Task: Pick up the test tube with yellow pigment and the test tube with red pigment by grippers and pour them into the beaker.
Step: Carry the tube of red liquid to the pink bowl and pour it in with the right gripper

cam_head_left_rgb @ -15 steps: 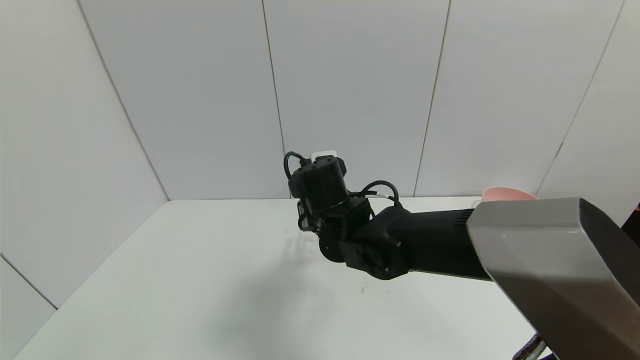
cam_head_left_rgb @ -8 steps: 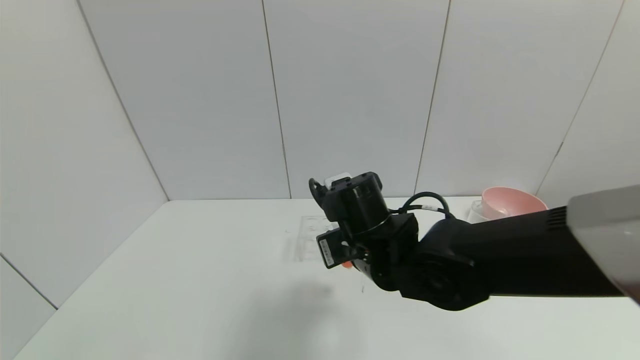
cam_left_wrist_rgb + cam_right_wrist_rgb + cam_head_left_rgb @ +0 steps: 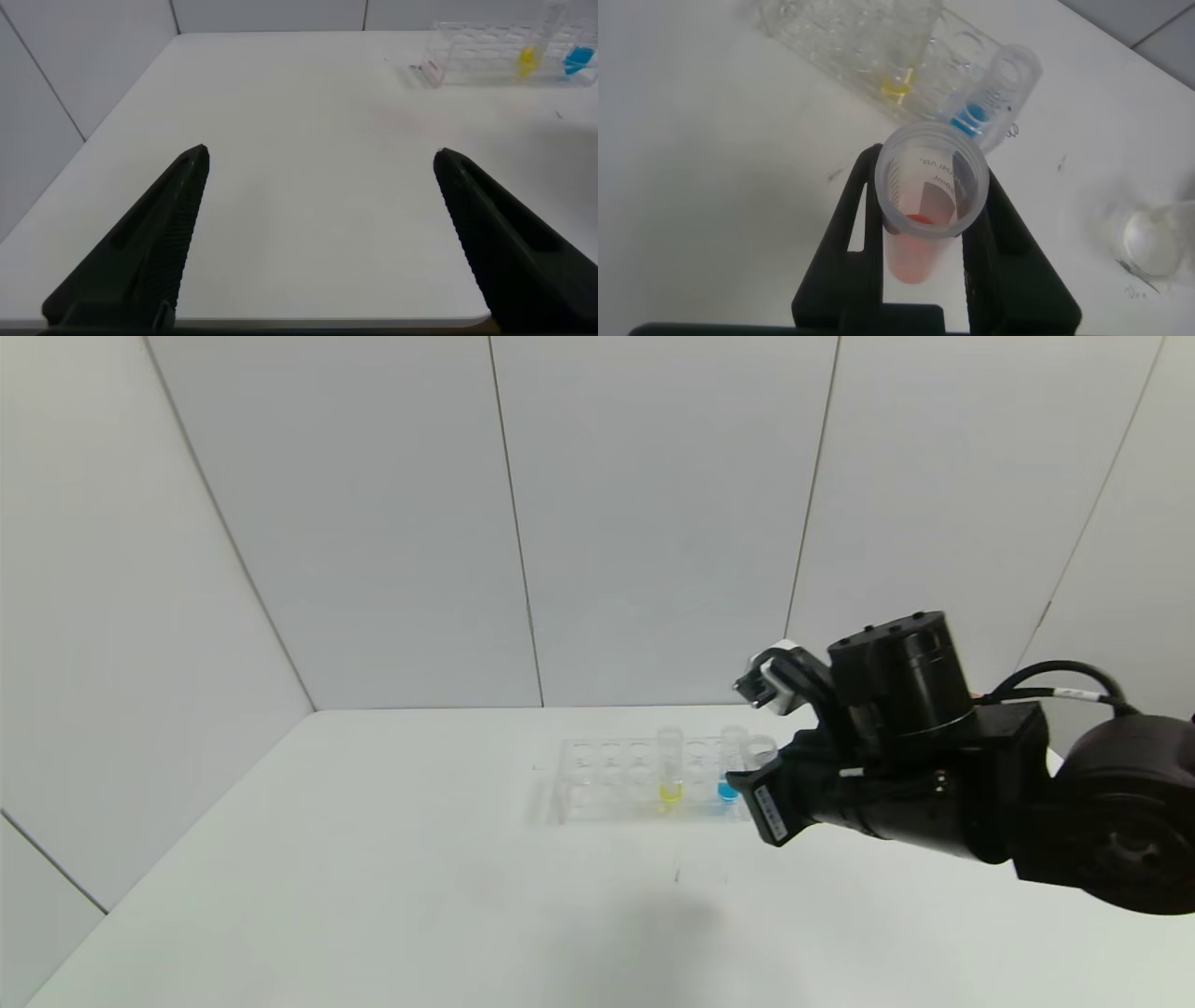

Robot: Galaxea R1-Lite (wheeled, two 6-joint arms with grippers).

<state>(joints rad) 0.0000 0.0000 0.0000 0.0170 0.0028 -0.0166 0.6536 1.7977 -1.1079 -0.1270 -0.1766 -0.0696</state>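
Note:
My right gripper (image 3: 931, 182) is shut on the test tube with red pigment (image 3: 920, 252), held upright off the table, a little red-orange liquid at its bottom. In the head view the right wrist (image 3: 896, 756) hangs just right of the clear rack (image 3: 607, 789). The test tube with yellow pigment (image 3: 669, 770) stands in the rack, and the right wrist view shows it too (image 3: 898, 86). The beaker (image 3: 1156, 235) stands on the table beyond the rack's end; the arm hides it in the head view. My left gripper (image 3: 320, 156) is open over bare table, far from the rack (image 3: 481, 56).
A tube with blue liquid (image 3: 728, 777) stands in the rack beside the held tube, also seen from the right wrist (image 3: 980, 114). White walls enclose the table (image 3: 373, 877) at the back and left. The table's near edge lies below the left gripper.
The right arm has swung from the middle of the table to the right, carrying the red tube and uncovering the rack. The pink bowl is now hidden behind the arm.

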